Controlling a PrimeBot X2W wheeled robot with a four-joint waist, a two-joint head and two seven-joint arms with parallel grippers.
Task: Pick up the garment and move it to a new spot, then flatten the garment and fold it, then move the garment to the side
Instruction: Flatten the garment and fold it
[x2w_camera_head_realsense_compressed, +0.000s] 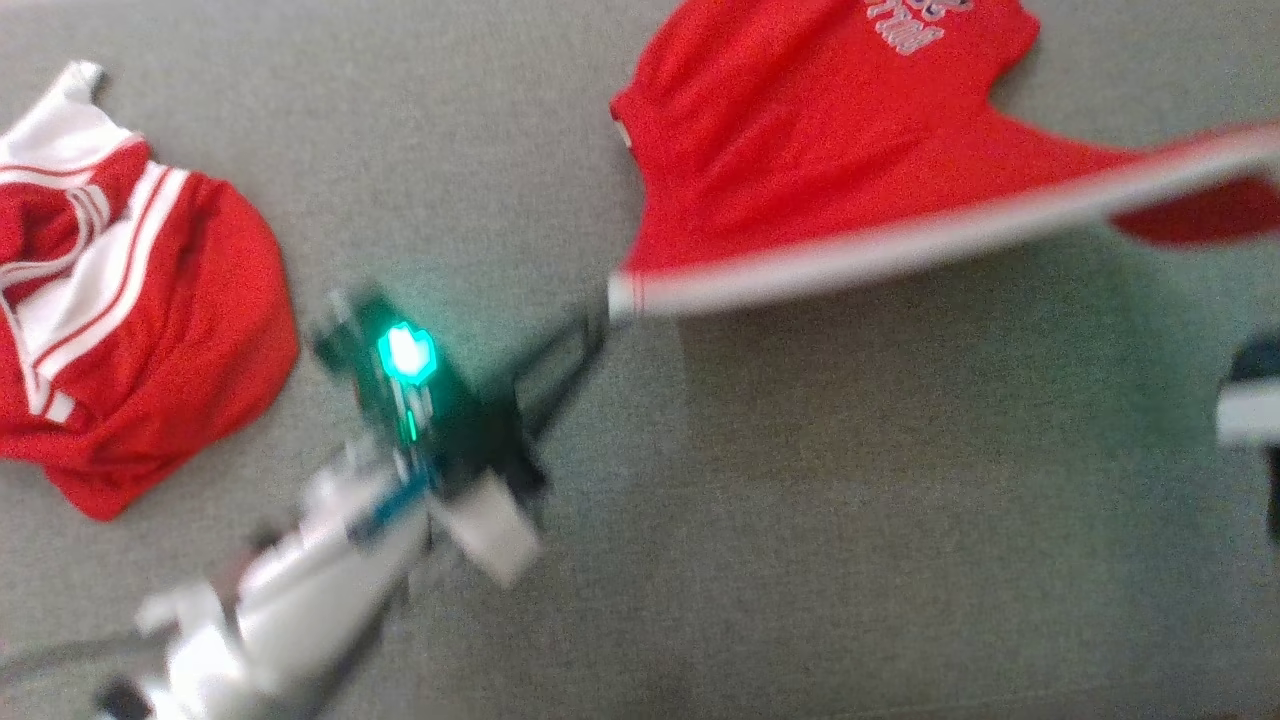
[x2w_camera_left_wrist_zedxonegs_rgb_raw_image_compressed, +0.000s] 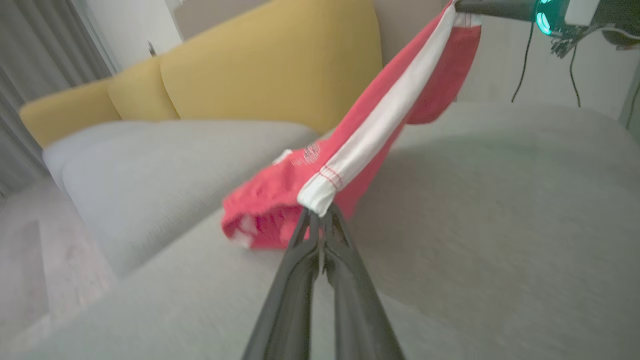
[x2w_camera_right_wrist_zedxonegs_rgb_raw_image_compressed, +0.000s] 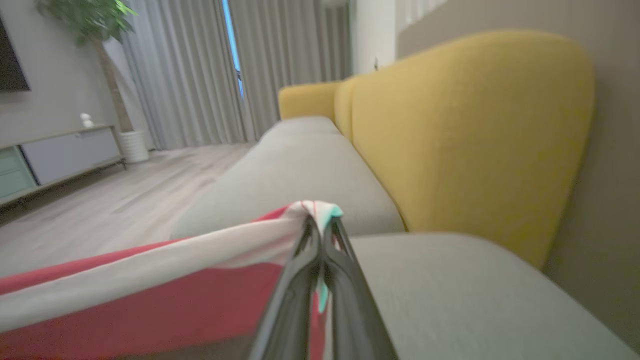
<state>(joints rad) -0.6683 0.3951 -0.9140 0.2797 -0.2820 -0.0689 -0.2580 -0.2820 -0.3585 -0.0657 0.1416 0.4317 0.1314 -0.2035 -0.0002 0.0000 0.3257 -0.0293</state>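
The garment (x2w_camera_head_realsense_compressed: 800, 170) is a red shirt with a white hem band and pale lettering. It hangs stretched between my two grippers, its far part resting on the grey sofa seat (x2w_camera_head_realsense_compressed: 800, 520). My left gripper (x2w_camera_head_realsense_compressed: 610, 303) is shut on one hem corner, and the left wrist view shows its fingers (x2w_camera_left_wrist_zedxonegs_rgb_raw_image_compressed: 317, 215) pinching the white band (x2w_camera_left_wrist_zedxonegs_rgb_raw_image_compressed: 380, 115). The right gripper (x2w_camera_left_wrist_zedxonegs_rgb_raw_image_compressed: 457, 5) holds the other end at that view's top. In the right wrist view the right gripper (x2w_camera_right_wrist_zedxonegs_rgb_raw_image_compressed: 320, 225) is shut on the hem (x2w_camera_right_wrist_zedxonegs_rgb_raw_image_compressed: 150, 270).
A second red and white garment (x2w_camera_head_realsense_compressed: 130, 330) lies crumpled on the seat at the left. Yellow backrests (x2w_camera_right_wrist_zedxonegs_rgb_raw_image_compressed: 475, 135) line the sofa's rear. Beyond the sofa are wooden floor (x2w_camera_right_wrist_zedxonegs_rgb_raw_image_compressed: 110, 210), curtains (x2w_camera_right_wrist_zedxonegs_rgb_raw_image_compressed: 190, 75), a low cabinet (x2w_camera_right_wrist_zedxonegs_rgb_raw_image_compressed: 60, 155) and a plant (x2w_camera_right_wrist_zedxonegs_rgb_raw_image_compressed: 95, 30).
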